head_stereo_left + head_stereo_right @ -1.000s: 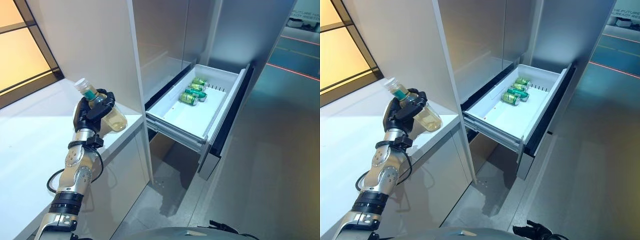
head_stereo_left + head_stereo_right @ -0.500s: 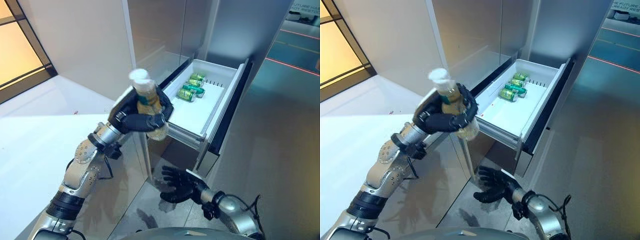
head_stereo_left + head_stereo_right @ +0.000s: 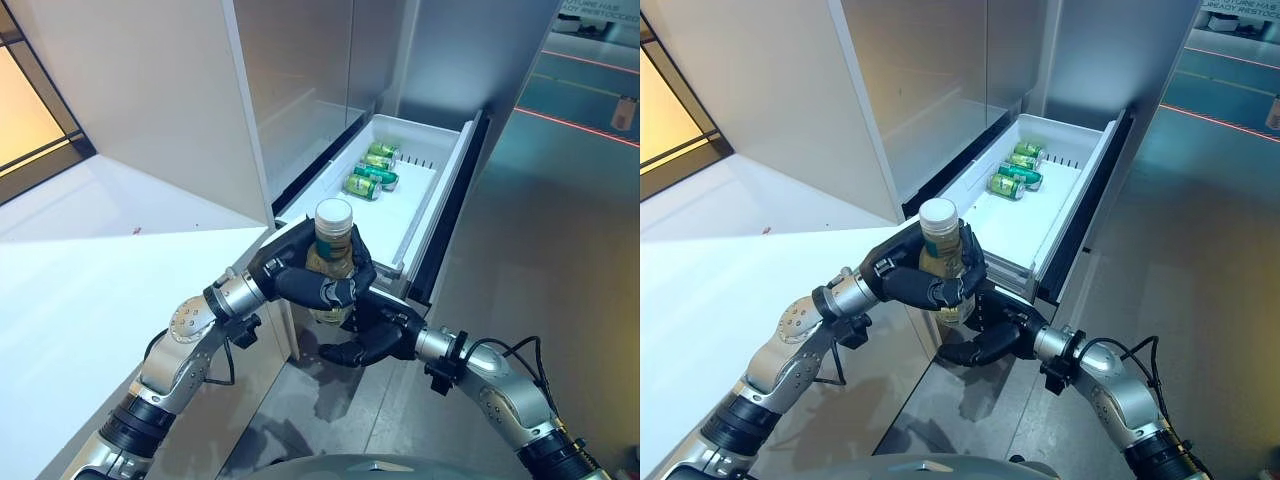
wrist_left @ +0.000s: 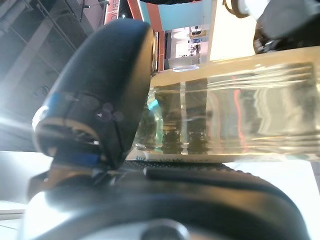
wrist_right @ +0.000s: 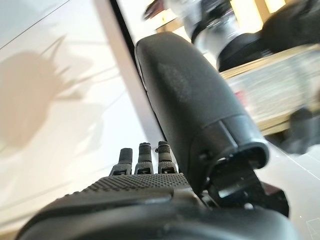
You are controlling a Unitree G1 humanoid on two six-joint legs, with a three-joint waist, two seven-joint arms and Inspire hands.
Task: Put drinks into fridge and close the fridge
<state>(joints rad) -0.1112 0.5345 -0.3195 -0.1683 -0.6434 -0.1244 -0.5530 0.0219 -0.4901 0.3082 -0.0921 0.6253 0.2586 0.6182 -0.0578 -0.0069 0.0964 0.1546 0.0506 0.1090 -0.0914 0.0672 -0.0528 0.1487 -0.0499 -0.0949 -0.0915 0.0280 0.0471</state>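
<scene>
Between both robot hands (image 3: 300,280), bottle (image 3: 332,240)

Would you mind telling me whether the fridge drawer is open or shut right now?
Open: the fridge drawer is pulled out, with the green cans inside exposed.

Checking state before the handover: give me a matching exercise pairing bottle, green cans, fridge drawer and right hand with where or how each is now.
Things:
1. bottle
2. green cans
3. fridge drawer
4. right hand

States:
A. pulled out, open
B. lying at the drawer's far end
C. upright, gripped by the left hand
D. fingers relaxed, just below the bottle

Pairs: 1-C, 2-B, 3-A, 4-D
</scene>
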